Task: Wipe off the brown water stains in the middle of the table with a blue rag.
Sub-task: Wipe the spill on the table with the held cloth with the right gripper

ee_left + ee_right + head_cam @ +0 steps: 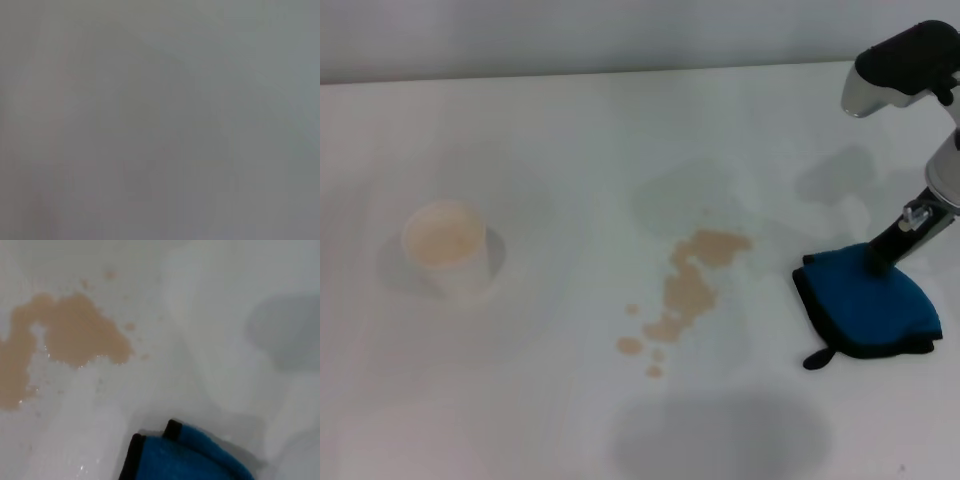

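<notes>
The blue rag (870,305) with black edging lies on the white table (570,150) at the right, its loop tab pointing toward the front. My right gripper (878,262) comes down from the upper right and meets the rag's far edge; whether it holds the cloth cannot be told. The brown water stains (690,285) spread in the table's middle, left of the rag, with small droplets at their near-left end. The right wrist view shows the rag's edge (185,455) and the stains (75,335) apart from each other. My left gripper is out of view.
A white paper cup (447,245) with a tan inside stands at the left of the table, well away from the stains. The left wrist view is a plain grey blur. Shadows fall on the table near the front and the right.
</notes>
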You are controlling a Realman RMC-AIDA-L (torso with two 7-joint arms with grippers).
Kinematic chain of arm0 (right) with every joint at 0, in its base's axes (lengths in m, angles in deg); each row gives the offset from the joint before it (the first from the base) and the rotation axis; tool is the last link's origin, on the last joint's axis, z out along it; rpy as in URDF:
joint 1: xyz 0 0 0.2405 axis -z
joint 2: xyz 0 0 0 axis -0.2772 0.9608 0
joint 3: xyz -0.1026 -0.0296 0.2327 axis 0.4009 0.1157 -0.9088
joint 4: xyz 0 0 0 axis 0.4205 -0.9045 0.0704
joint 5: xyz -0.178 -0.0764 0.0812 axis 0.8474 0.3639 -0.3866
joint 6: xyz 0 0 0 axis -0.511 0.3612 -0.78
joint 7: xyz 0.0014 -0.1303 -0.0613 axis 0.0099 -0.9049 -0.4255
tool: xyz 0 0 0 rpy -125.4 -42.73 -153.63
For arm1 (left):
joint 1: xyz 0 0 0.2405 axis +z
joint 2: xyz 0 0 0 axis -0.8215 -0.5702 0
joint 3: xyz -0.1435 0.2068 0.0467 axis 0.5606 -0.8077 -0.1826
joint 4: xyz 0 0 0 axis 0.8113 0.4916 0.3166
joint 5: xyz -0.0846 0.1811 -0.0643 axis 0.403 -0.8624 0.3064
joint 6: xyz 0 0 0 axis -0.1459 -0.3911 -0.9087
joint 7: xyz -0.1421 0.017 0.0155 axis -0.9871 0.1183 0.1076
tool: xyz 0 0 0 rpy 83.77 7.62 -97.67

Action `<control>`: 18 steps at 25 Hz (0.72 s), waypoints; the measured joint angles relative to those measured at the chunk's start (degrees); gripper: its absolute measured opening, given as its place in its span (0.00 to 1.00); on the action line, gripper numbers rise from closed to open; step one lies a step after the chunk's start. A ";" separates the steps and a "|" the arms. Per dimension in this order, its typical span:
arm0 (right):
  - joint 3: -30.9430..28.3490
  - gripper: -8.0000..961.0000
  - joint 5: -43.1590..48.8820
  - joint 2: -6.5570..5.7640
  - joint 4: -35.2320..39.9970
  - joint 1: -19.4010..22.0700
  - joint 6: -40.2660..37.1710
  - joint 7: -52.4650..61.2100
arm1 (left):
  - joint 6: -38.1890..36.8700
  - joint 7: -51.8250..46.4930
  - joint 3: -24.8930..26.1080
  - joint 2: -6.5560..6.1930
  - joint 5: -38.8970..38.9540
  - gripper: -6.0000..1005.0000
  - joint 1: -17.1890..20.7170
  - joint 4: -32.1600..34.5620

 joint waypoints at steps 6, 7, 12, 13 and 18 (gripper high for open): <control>0.32 0.10 -0.89 -0.01 -0.59 -1.41 -2.26 -1.25 | -0.42 0.00 0.00 -0.07 0.12 0.86 -0.17 0.31; 0.62 0.10 -1.21 0.03 -0.67 -1.83 -2.69 -1.40 | -0.41 0.00 -0.01 -0.08 0.13 0.86 -0.20 0.37; 4.05 0.10 -3.52 0.11 -2.28 -4.71 -6.46 -1.86 | -0.12 0.00 -0.01 -0.05 0.21 0.86 -0.23 0.43; 5.69 0.10 -4.12 0.11 -4.19 -6.43 -8.59 -1.98 | -0.07 0.00 -0.01 -0.05 0.22 0.86 -0.23 0.43; 7.41 0.10 -4.33 0.21 -10.11 -11.19 -13.25 -2.03 | 0.17 0.00 -0.03 0.14 0.22 0.86 -0.22 0.40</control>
